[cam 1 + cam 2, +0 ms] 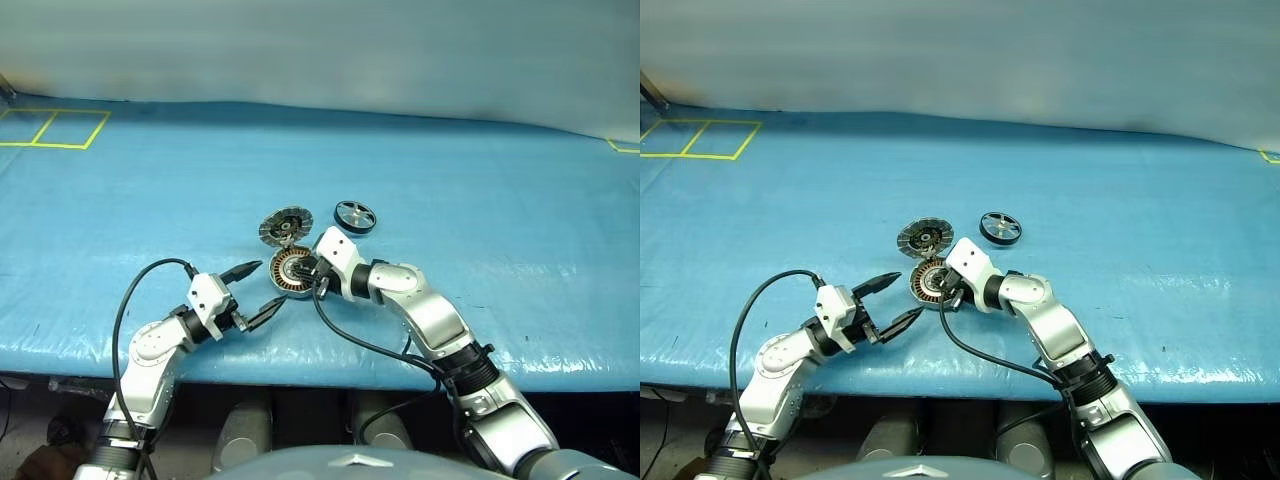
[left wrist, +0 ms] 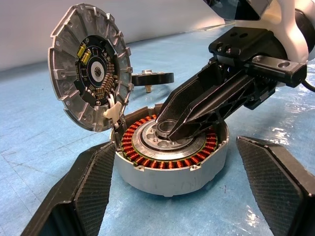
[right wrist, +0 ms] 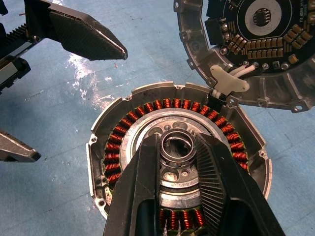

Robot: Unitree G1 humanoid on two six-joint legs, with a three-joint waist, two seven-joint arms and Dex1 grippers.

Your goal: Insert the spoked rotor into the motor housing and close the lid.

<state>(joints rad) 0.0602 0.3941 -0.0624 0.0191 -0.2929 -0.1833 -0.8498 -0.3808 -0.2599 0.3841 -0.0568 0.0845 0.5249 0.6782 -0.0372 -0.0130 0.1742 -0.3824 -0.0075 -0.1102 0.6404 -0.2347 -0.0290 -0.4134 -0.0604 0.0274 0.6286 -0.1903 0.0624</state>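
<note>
Right gripper (image 3: 178,147) rests narrowly parted over the centre hub of the motor housing (image 2: 172,162) — grasp of hub not confirmable. Lid (image 2: 91,73) stands open; spoked rotor (image 1: 355,216) lies apart on the blue table (image 1: 520,220). Left gripper (image 1: 255,290) wide open beside the housing — holding nothing.

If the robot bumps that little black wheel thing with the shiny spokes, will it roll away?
Probably not. The spoked rotor lies flat on the blue table cover, so a nudge would likely slide it rather than roll it. It looks like rigid metal, so it shouldn't bend. Tipped onto its rim, though, a round ring like that could well roll.
</note>
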